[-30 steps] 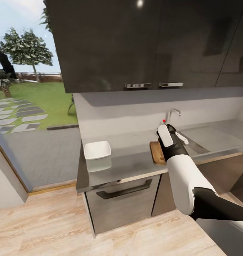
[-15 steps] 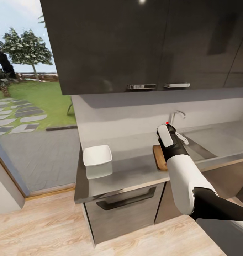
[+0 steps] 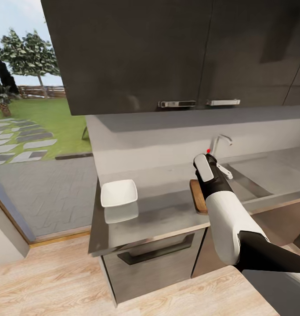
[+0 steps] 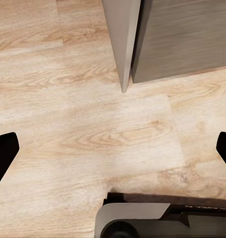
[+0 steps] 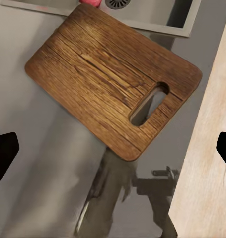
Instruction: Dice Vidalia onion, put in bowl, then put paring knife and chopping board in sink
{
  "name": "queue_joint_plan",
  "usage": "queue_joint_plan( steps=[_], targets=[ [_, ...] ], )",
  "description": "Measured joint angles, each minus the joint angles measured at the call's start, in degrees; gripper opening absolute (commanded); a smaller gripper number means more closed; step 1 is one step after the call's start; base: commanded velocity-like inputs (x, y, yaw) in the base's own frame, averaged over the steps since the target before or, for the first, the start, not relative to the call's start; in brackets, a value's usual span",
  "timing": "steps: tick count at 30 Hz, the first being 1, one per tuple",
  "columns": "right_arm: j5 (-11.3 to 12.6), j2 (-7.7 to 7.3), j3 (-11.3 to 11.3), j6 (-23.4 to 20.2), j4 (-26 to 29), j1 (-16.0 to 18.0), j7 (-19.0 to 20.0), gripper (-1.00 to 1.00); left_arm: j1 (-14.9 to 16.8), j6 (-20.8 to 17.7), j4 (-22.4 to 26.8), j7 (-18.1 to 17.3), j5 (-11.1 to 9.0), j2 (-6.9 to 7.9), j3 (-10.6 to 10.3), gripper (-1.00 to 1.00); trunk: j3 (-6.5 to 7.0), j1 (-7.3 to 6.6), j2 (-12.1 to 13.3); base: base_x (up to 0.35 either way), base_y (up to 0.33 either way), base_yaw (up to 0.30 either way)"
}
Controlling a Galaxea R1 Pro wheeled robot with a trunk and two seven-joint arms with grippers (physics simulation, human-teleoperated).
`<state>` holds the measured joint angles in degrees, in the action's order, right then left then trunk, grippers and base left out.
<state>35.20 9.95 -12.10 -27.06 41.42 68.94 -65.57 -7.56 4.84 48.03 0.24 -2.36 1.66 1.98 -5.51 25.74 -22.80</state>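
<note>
chopping board (image 3: 196, 196) mostly hidden behind right arm (image 3: 224, 210)

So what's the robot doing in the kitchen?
It is standing at the counter with its right arm held out over the board, which lies flat beside the sink. The right tool is open and holds nothing. The left tool is open too, pointing at the wooden floor. A white bowl sits empty further along the counter. No cutting has begun.
</note>
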Motion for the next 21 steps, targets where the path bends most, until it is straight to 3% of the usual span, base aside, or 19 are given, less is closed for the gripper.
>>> queue_joint_plan(
  steps=[21],
  targets=[
    [0.0, 0.0, -0.5, -0.1, -0.1, 0.0, -0.1, 1.0, 0.0, 0.0, -0.5, 0.0, 0.1, 0.0, 0.1, 1.0, -1.32, 0.01, 0.0, 0.031, 0.0, 0.0]
  ],
)
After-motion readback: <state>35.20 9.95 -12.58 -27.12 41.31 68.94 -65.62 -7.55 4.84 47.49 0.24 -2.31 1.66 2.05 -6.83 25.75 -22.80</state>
